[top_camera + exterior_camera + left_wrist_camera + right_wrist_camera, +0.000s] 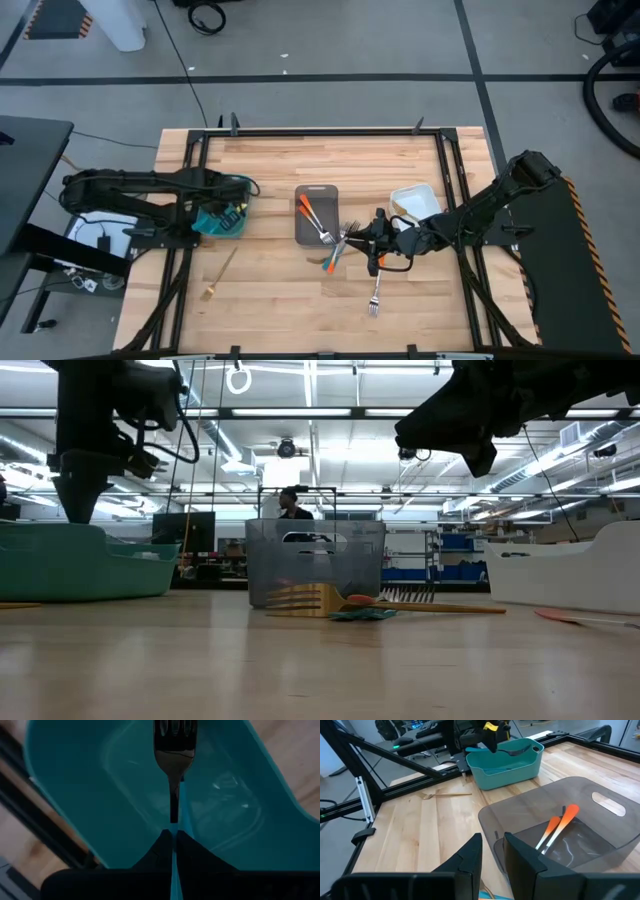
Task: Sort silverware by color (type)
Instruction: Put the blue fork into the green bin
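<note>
**Jaws: left clamped on a blue fork, right parted and empty**

Left gripper (174, 837) pinched tight on blue-handled fork (174, 750), tines pointing out over the teal tray (222, 222) at the table's left side. Right gripper (492, 851) slightly parted, nothing between the fingers, hovering just beside the grey tray (316, 215) at mid-table.

Near the front edge, right of centre: silver fork (375, 295) flat on the wood. Towards the front-left: gold fork (218, 275), lying at a slant, well apart from the rest.

Mid-table, just in front of the grey tray's right corner: small heap of silverware, blue-handled piece (331, 258) crossed with a gold fork (300, 600), orange tip (362, 599) showing among them in the low view.

Inside the grey tray: two orange-handled forks (555, 829) side by side, touching, handles up against the wall.

Farther right: white tray (415, 202), gold utensil inside.
</note>
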Available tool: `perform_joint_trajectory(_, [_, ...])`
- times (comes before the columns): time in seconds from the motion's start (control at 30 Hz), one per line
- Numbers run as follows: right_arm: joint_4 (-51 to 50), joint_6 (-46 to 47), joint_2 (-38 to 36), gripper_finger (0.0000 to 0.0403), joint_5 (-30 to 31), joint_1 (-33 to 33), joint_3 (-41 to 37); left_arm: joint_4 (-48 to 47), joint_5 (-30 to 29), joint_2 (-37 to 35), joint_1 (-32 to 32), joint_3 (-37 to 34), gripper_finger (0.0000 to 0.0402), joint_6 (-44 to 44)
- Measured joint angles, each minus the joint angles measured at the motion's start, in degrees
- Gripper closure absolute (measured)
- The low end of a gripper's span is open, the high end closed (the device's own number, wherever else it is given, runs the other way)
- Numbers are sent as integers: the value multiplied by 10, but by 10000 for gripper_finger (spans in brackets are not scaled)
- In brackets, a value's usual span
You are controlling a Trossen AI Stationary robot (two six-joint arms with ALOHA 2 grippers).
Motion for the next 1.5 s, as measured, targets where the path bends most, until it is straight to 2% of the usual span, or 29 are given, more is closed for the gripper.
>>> perform_joint_trajectory(0.17, [1,0,0,317,0,0,0,15,32,0,50,-1,388,30])
perform_joint_trajectory(0.43, [1,-1,0,317,0,0,0,48,33,0,108,-1,388,71])
perform_joint_trajectory(0.57, [1,0,0,317,0,4,0,58,32,0,110,-9,388,71])
perform_joint_trajectory(0.83, [1,-1,0,317,0,7,0,111,33,0,110,-80,388,71])
perform_joint_trajectory(1.5, [1,0,0,317,4,7,0,165,57,0,106,-84,358,44])
